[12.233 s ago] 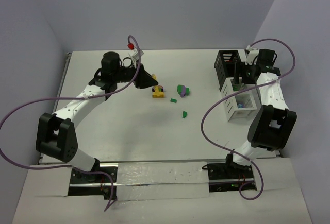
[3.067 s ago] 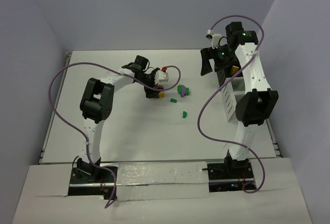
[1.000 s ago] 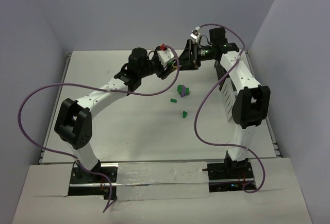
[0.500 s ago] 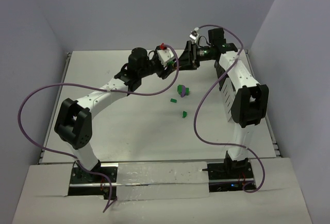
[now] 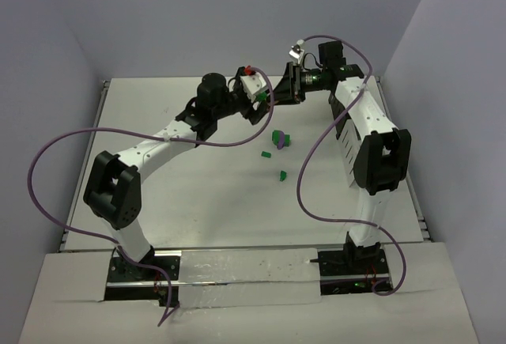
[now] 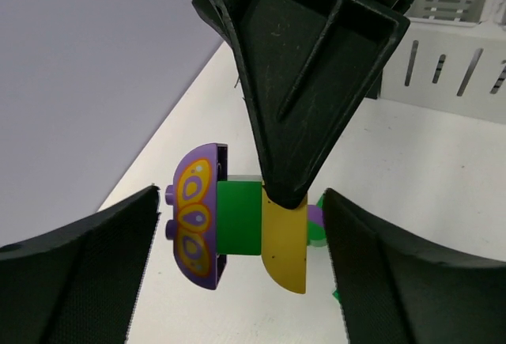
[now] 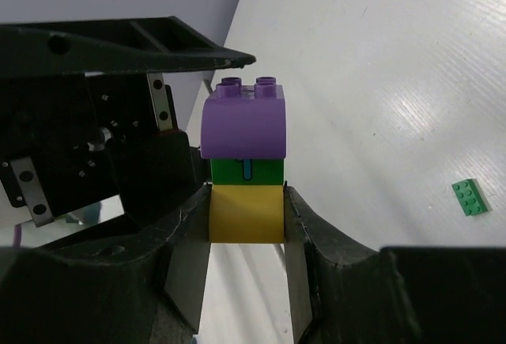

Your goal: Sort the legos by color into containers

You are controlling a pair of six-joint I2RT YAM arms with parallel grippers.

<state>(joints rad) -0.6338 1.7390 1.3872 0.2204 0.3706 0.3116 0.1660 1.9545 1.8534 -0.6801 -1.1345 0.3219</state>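
Observation:
A stack of three legos hangs in the air at the back middle of the table: a purple rounded piece [image 7: 243, 126], a green one [image 7: 247, 170] and a yellow one [image 7: 247, 213]. My right gripper [image 7: 247, 225] is shut on the yellow piece [image 6: 285, 241], one finger on each side of it. My left gripper [image 6: 241, 281] stands open around the stack, both fingers clear of it. The two grippers meet tip to tip, left [image 5: 259, 100] and right [image 5: 277, 95]. The white containers [image 6: 451, 59] stand behind at the right, largely hidden by my right arm in the top view.
Loose legos lie on the table in front of the grippers: a green and purple cluster [image 5: 278, 137], a small green piece [image 5: 266, 153] and another green piece [image 5: 282, 175]. A flat green brick [image 7: 470, 198] shows in the right wrist view.
My right gripper has shut on the yellow end of the stack. My left gripper has opened and let the stack go. Both arms have moved a lot.

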